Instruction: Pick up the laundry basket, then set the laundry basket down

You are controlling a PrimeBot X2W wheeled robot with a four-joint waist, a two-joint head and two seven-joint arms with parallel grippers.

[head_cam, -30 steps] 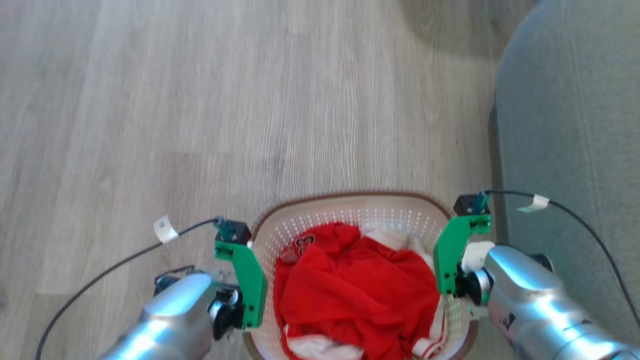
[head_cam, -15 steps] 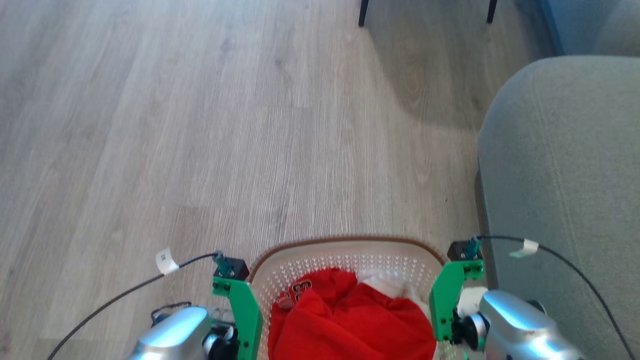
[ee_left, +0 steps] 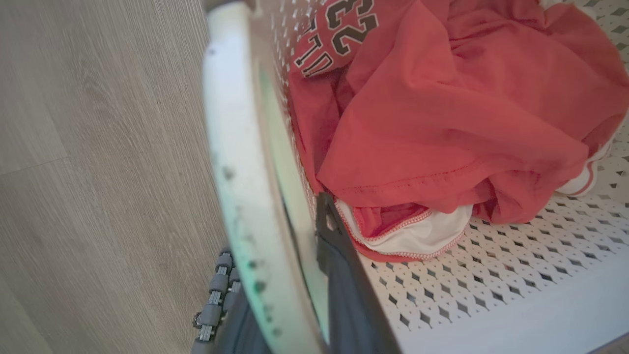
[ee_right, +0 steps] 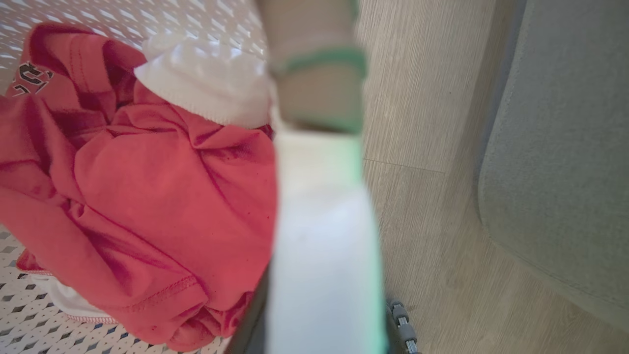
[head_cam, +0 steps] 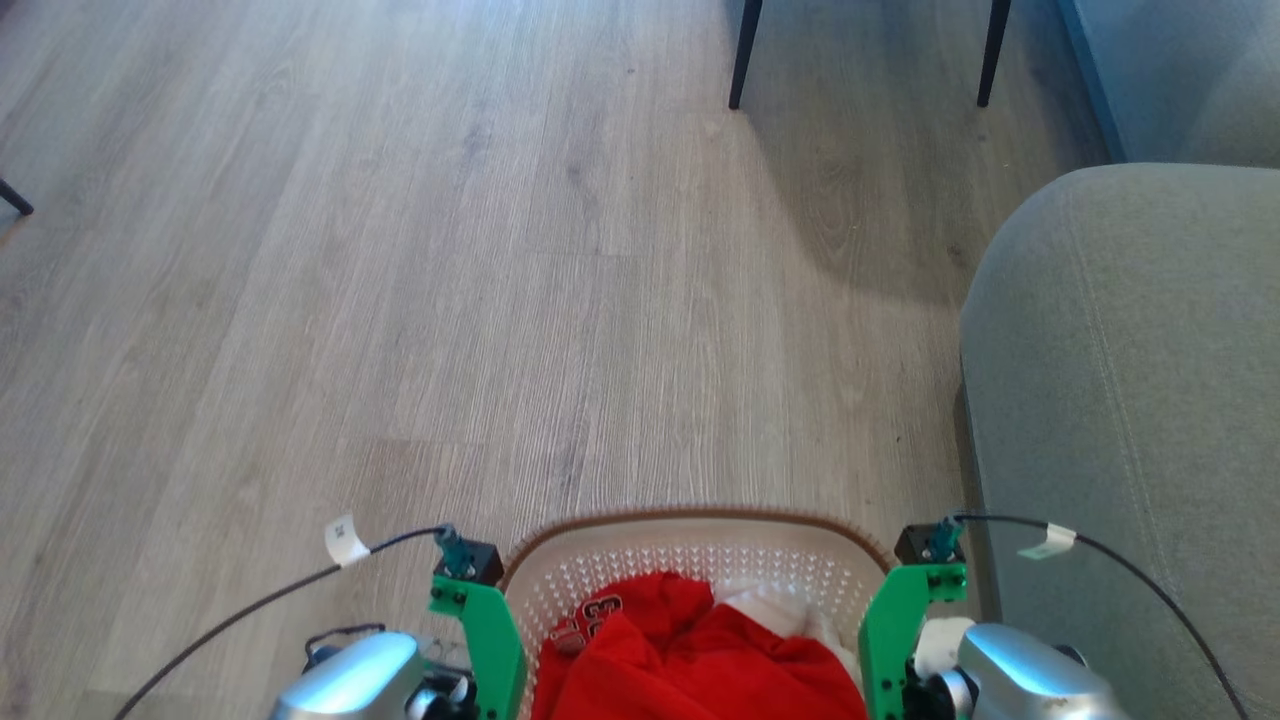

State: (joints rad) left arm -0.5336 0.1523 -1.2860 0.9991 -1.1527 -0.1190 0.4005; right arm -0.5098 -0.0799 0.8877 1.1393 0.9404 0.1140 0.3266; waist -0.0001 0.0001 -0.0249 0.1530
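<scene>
The laundry basket (head_cam: 700, 560), white and perforated with a brown rim, sits at the bottom middle of the head view, with red and white clothes (head_cam: 690, 660) heaped inside. My left gripper (ee_left: 280, 290) is shut on the basket's white left handle (ee_left: 236, 147), one dark finger (ee_left: 339, 275) inside the wall and the other outside. My right gripper (ee_right: 327, 319) is shut on the right handle (ee_right: 319, 196) in the same way. In the head view the green wrist brackets (head_cam: 490, 630) flank the basket and the fingers are hidden.
A grey sofa arm (head_cam: 1130, 400) stands right beside my right arm, and it shows in the right wrist view (ee_right: 565, 147). Two dark chair legs (head_cam: 745, 55) stand far ahead. Pale wood floor (head_cam: 400, 300) stretches ahead and to the left.
The head view has tilted up, showing more far floor and the chair legs. The basket and both arms sit lower in the picture. Both grips on the handles are unchanged.
</scene>
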